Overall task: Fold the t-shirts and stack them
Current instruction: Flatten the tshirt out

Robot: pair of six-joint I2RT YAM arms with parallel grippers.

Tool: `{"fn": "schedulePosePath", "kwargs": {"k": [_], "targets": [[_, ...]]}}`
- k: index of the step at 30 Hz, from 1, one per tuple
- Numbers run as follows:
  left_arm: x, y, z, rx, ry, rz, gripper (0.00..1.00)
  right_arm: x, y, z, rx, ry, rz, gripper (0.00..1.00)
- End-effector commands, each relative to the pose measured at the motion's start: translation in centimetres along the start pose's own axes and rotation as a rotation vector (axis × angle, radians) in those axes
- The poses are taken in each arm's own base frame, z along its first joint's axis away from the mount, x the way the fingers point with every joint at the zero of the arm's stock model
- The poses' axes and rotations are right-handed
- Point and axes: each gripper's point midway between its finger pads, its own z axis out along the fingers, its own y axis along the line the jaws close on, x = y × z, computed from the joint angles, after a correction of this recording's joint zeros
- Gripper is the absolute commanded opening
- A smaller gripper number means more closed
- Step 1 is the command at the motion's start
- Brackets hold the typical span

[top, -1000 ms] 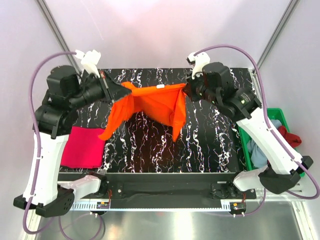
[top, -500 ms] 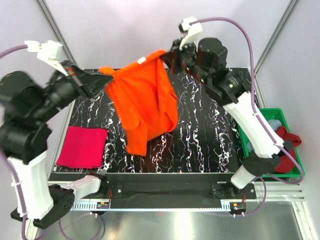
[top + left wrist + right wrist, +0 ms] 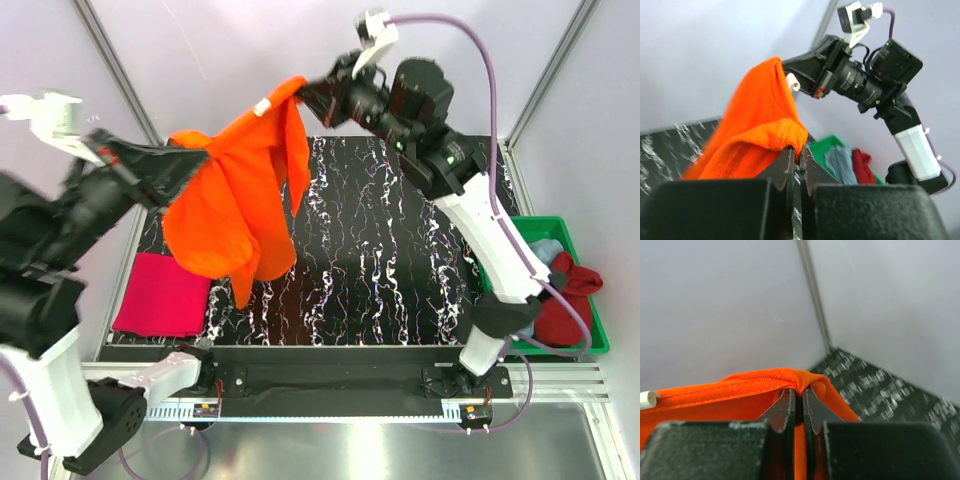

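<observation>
We see orange t-shirt (image 3: 225,205) hanging in air above tabletop (image 3: 400,250), left claw (image 3: 797,151) and right claw (image 3: 798,396) each pinched tight on its edge. Magenta t-shirt (image 3: 165,295) lying flat, near-left corner.

no readable text, labels or numbers

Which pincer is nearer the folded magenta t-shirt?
Left. The left pincer holds the orange t-shirt raised over the left side of the table, just beyond the magenta t-shirt; the right pincer is raised at the far centre.
</observation>
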Motion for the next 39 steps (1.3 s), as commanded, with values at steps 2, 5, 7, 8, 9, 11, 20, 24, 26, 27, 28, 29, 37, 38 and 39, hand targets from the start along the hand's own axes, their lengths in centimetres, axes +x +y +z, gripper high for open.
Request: {"fn": "schedulePosePath", "kwargs": {"k": [2, 5, 7, 8, 9, 11, 20, 24, 26, 27, 28, 29, 37, 38, 39], "targets": [[5.5, 0.0, 3.5, 0.18, 0.107, -0.188, 0.0, 6.6, -16.8, -4.3, 0.526, 0.053, -0.048, 0.0], [12.4, 2.2, 6.1, 0.159, 0.182, -0.286, 0.0, 8.5, -22.7, -9.9, 0.673, 0.008, 0.051, 0.0], [17.9, 1.8, 8.2, 0.162, 0.301, -0.318, 0.0, 10.8, -25.6, -12.4, 0.745, 0.041, 0.103, 0.0], [21.4, 1.9, 9.4, 0.17, 0.355, -0.335, 0.0, 13.1, -27.1, -14.1, 0.784, 0.082, 0.131, 0.0], [23.4, 1.2, 10.1, 0.172, 0.387, -0.372, 0.0, 13.7, -29.3, -16.1, 0.843, 0.092, 0.14, 0.0], [29.1, -1.0, 11.8, 0.216, 0.504, -0.433, 0.0, 16.8, -31.4, -18.5, 0.894, 0.157, 0.188, 0.0], [43.4, -9.3, 14.1, 0.387, 0.961, -0.383, 0.3, 25.9, -38.9, -25.4, 1.056, 0.445, 0.367, 0.04], [41.7, -7.8, 12.6, 0.366, 0.952, -0.251, 0.6, 28.5, -40.8, -28.3, 1.181, 0.632, 0.367, 0.4], [41.4, -4.9, 11.7, 0.281, 0.961, -0.23, 0.63, 29.1, -42.1, -30.3, 1.278, 0.735, 0.354, 0.58], [40.9, -3.5, 11.3, 0.233, 0.947, -0.238, 0.63, 29.1, -42.4, -30.7, 1.301, 0.76, 0.348, 0.64], [40.4, -0.3, 10.5, 0.155, 0.931, -0.264, 0.64, 28.3, -42.9, -30.7, 1.319, 0.766, 0.332, 0.71], [40.2, 1.4, 9.8, 0.094, 0.927, -0.303, 0.64, 29.2, -42.8, -31.7, 1.351, 0.83, 0.342, 0.73], [41.0, 17.0, 2.6, -0.399, 0.82, -0.534, 0.66, 27.9, -38.6, -30.7, 1.297, 0.819, 0.391, 0.77], [41.2, 17.7, 2.1, -0.428, 0.816, -0.555, 0.66, 26.9, -37.6, -30.1, 1.266, 0.799, 0.365, 0.77], [41.4, 18.2, 1.7, -0.444, 0.815, -0.571, 0.66, 27.0, -36.4, -29.0, 1.22, 0.805, 0.349, 0.77]]}}
